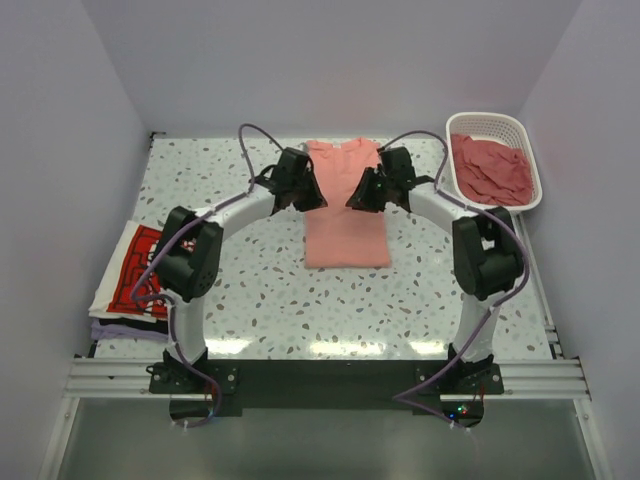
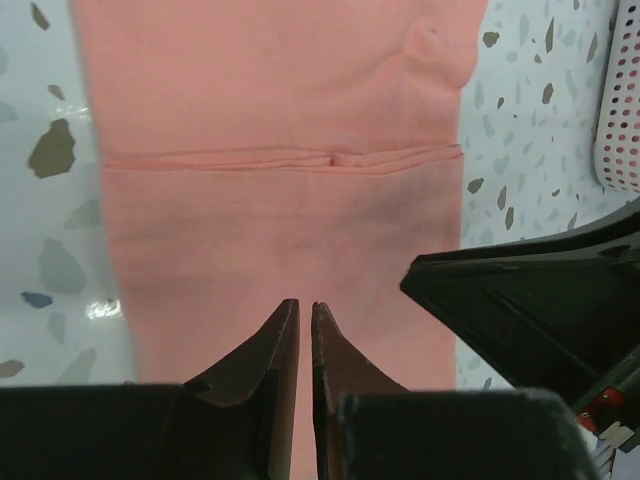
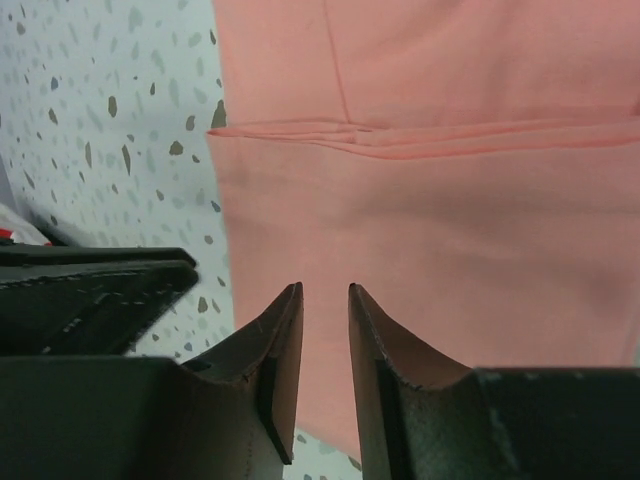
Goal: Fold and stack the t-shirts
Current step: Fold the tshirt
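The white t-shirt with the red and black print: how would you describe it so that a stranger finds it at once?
Start at the speckled table and go to its left edge. There the white t-shirt lies on a pale purple t-shirt. Only it bears a print; its neighbour is plain.

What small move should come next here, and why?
Probably open both grippers wider and lower them onto the shirt's far corners to fold it in half. The pink shirt lies long and narrow with no sleeves sticking out, while the left gripper and right gripper hover above it empty, jaws nearly together.
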Controlling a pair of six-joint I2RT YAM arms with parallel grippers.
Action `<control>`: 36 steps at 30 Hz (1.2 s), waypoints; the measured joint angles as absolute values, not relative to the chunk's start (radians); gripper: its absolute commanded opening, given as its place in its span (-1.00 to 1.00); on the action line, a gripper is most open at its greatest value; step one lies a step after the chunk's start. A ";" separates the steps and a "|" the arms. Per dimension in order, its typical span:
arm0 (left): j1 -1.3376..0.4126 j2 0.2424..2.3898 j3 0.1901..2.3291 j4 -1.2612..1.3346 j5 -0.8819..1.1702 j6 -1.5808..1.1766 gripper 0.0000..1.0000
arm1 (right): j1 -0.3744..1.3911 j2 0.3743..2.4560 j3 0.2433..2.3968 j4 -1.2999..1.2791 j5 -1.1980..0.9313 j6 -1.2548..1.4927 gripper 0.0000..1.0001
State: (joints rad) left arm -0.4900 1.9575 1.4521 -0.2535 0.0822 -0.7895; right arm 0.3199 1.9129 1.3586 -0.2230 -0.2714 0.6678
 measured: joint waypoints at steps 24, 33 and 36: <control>-0.396 2.218 1.540 -0.128 0.239 -0.774 -0.80 | 0.121 2.192 1.517 -0.171 -0.514 0.708 -0.51; -0.384 2.206 1.552 -0.157 0.285 -0.760 -0.60 | 0.113 2.201 1.541 -0.235 -0.514 0.695 -0.49; -0.381 2.170 1.554 -0.180 0.291 -0.749 -0.57 | 0.113 2.168 1.539 -0.277 -0.491 0.685 -0.48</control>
